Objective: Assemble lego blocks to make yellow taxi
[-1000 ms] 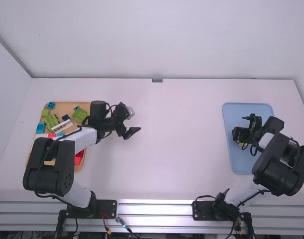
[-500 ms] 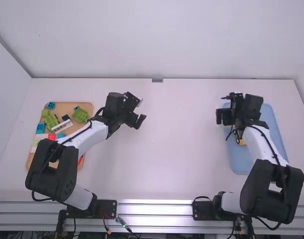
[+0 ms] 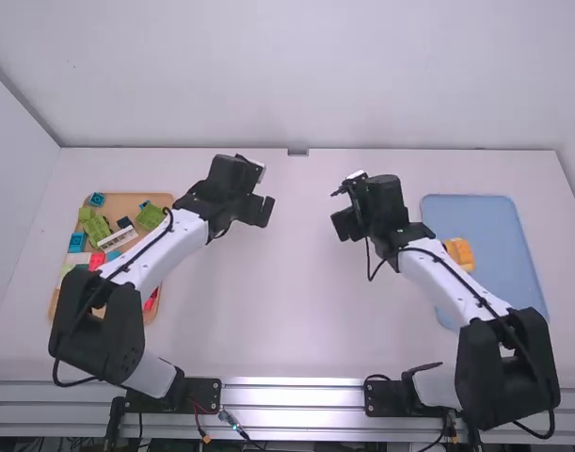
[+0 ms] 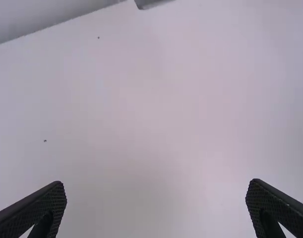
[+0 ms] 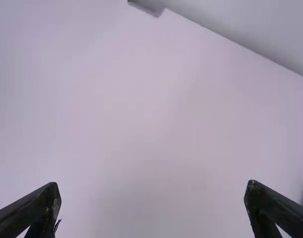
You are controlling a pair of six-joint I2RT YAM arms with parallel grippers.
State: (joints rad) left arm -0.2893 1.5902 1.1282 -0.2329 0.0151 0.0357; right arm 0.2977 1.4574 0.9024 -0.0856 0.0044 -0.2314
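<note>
the left gripper [image 3: 258, 211] hangs left of the table's [image 3: 296, 311] middle, the right gripper [image 3: 346, 224] right of it; both sets of jaws are spread wide; a yellow-orange lego piece [image 3: 459, 252] sits on the blue tray [image 3: 503, 273] at right; mixed lego blocks [image 3: 97, 229] lie on the tan tray [image 3: 124, 203] at left
</note>
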